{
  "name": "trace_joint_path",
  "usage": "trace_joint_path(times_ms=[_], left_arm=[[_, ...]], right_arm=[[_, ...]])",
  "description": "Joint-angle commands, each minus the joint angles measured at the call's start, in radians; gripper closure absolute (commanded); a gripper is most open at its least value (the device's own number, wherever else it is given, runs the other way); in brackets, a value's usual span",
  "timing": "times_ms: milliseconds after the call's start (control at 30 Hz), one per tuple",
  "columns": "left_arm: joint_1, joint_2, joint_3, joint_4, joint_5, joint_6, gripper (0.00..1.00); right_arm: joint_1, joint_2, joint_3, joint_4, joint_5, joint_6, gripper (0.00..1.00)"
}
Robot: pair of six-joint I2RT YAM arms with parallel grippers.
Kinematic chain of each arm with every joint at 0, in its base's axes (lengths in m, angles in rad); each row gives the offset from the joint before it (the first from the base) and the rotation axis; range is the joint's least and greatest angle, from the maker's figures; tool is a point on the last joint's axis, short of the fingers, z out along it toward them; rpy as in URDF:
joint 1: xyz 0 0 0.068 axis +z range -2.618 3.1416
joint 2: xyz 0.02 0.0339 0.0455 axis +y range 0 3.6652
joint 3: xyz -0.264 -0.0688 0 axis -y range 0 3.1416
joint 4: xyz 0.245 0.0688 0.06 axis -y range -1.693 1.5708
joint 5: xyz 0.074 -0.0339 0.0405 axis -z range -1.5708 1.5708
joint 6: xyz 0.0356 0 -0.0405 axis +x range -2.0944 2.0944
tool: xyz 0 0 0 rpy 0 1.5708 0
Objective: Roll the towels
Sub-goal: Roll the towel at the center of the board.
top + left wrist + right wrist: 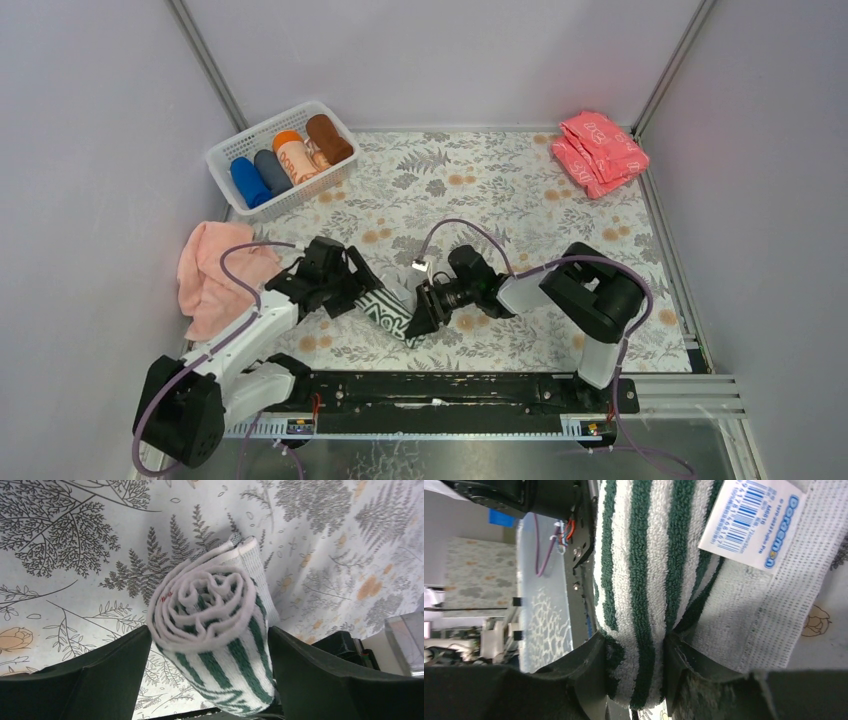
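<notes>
The dark green-and-white striped towel (388, 312) lies rolled into a short cylinder on the fern-print table cover, between both arms. In the left wrist view its spiral end (205, 595) faces the camera. My left gripper (210, 630) is open and straddles the roll, with cover showing between the left finger (100, 675) and the cloth. My right gripper (635, 637) is shut on the far end of the striped towel (644, 555), its fingers pressed into the pile. A pale pink towel (210, 275) lies crumpled at the left edge. A rust-brown rolled towel (330, 138) sits in the basket.
A white basket (225, 160) at the back left holds several rolled towels. A stack of folded coral-pink cloths (600, 150) lies at the back right. A white barcode label (754, 520) hangs from the striped towel's loose flap. Grey walls enclose three sides.
</notes>
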Motion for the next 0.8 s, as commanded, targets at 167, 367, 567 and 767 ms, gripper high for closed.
trace_joint_path(times_ms=[167, 367, 567, 767], left_arm=[[0.004, 0.127, -0.037, 0.082, 0.009, -0.006, 0.21], [0.004, 0.186, -0.087, 0.125, 0.000, 0.007, 0.42], [0.004, 0.238, -0.082, 0.131, 0.000, 0.037, 0.55], [0.002, 0.249, -0.069, 0.121, 0.002, 0.051, 0.56]], right_arm=[[-0.037, 0.135, -0.069, 0.078, -0.111, 0.210, 0.85], [-0.036, 0.061, -0.017, -0.143, -0.018, 0.105, 0.77], [-0.008, -0.117, 0.065, -0.483, 0.181, -0.067, 0.50], [0.111, -0.272, 0.191, -0.778, 0.567, -0.205, 0.24]])
